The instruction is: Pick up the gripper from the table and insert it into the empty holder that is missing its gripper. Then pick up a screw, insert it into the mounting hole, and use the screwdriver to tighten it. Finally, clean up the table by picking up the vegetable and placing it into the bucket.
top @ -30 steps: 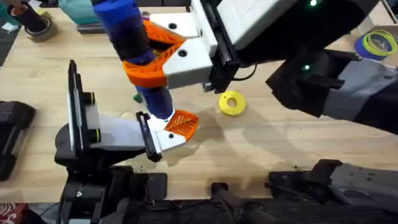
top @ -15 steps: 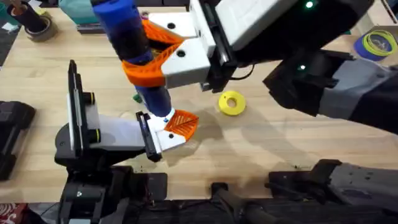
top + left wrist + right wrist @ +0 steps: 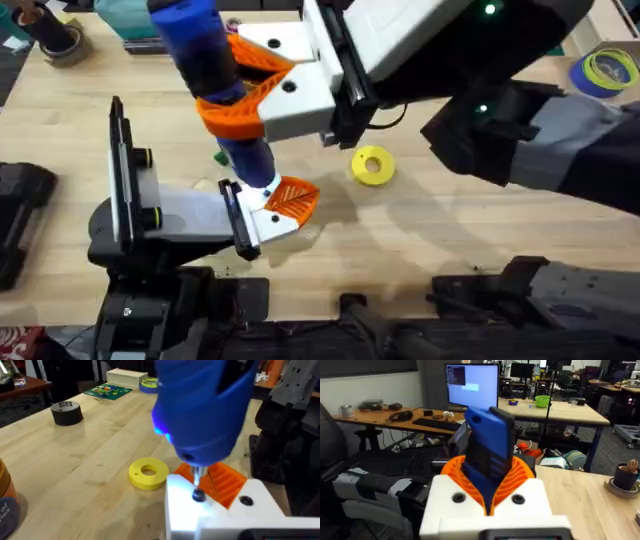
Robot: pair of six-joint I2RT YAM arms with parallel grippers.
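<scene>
Overhead: my right gripper (image 3: 245, 85) sits in the upper centre of the frame, its orange ribbed pads (image 3: 232, 115) clamped on the blue screwdriver (image 3: 205, 60), which stands roughly upright and runs down toward frame centre. In the right wrist view the screwdriver (image 3: 487, 445) sits squarely between the orange pads (image 3: 517, 477).

Screwdriver tip: in the left wrist view the thin metal tip (image 3: 196, 477) comes straight down onto a dark screw (image 3: 198, 495) seated in the white holder (image 3: 210, 510), lower centre-right of that frame. The orange gripper (image 3: 220, 480) lies just behind the screw, against the holder. Overhead, the same orange gripper (image 3: 293, 197) is at frame centre on the white holder (image 3: 270, 222).

Left gripper (image 3: 275, 210): I cannot tell how wide its fingers stand; the screwdriver body covers much of it.

Vegetable (image 3: 220, 157): a small green sliver shows just left of the screwdriver, centre of the overhead frame, mostly hidden.

Bucket (image 3: 6, 497): orange-brown, at the lower left edge of the left wrist view.

Other items: yellow ring (image 3: 372, 165) right of centre on the table (image 3: 420, 220); black tape roll (image 3: 66, 412) upper left in the left wrist view.
</scene>
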